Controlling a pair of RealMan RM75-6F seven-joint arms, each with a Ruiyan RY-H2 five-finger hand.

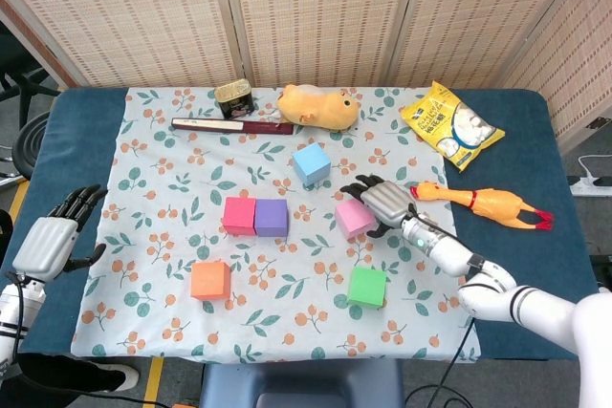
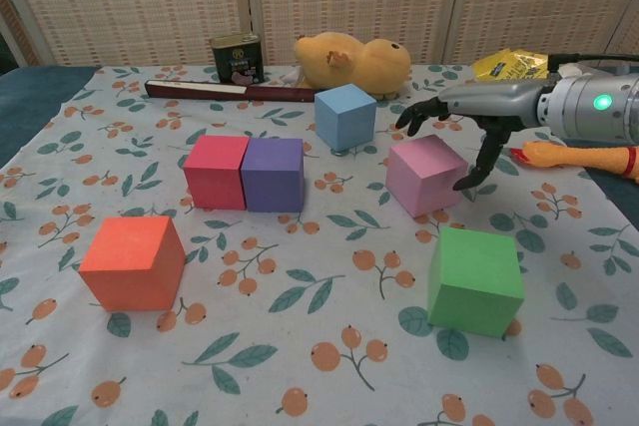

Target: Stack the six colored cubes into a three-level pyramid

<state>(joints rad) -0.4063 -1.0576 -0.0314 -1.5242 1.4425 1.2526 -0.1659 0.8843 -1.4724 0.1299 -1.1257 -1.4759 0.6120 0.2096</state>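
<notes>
Six cubes lie on the floral cloth (image 1: 153, 179). The red cube (image 1: 239, 216) and the purple cube (image 1: 272, 218) touch side by side. The blue cube (image 1: 311, 163) sits behind them, the orange cube (image 1: 210, 280) front left, the green cube (image 1: 367, 287) front right. My right hand (image 1: 384, 203) hovers at the right of the pink cube (image 1: 352, 219). In the chest view the right hand (image 2: 469, 112) spreads its fingers (image 2: 414, 117) over the pink cube (image 2: 426, 175), thumb down beside its right face, holding nothing. My left hand (image 1: 48, 241) is open at the table's left edge, off the cloth.
Along the back stand a tin can (image 1: 234, 97), a dark red flat bar (image 1: 232, 125) and a yellow plush toy (image 1: 318, 107). A yellow snack bag (image 1: 449, 126) and a rubber chicken (image 1: 483, 201) lie to the right of my right hand.
</notes>
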